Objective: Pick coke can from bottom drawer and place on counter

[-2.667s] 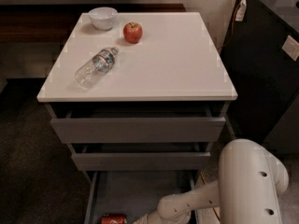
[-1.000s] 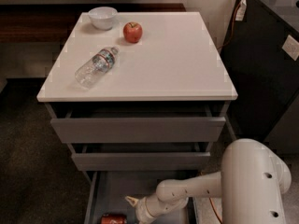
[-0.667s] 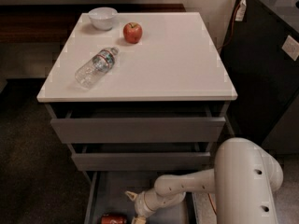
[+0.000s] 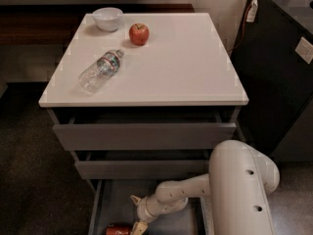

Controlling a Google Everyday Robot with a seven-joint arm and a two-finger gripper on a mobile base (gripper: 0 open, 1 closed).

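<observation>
The end effector (image 4: 135,213) sits low inside the open bottom drawer (image 4: 112,199), reaching leftward from the bulky white arm (image 4: 240,190) that fills the lower right of the view. Its two tan tips stand apart, one higher and one lower, with nothing clamped between them. The coke can (image 4: 119,229) lies on its side on the dark drawer floor at the bottom edge of the view, just left of the lower tip and very close to it; whether they touch cannot be told. Above, the middle drawer (image 4: 142,169) and top drawer (image 4: 144,136) are each pulled out slightly. On the white surface (image 4: 186,62) a clear bottle (image 4: 100,71) lies on its side near the left edge, a red apple (image 4: 139,34) stands behind it, and a white bowl (image 4: 107,18) sits at the back left corner. A black cabinet (image 4: 279,72) stands to the right.
</observation>
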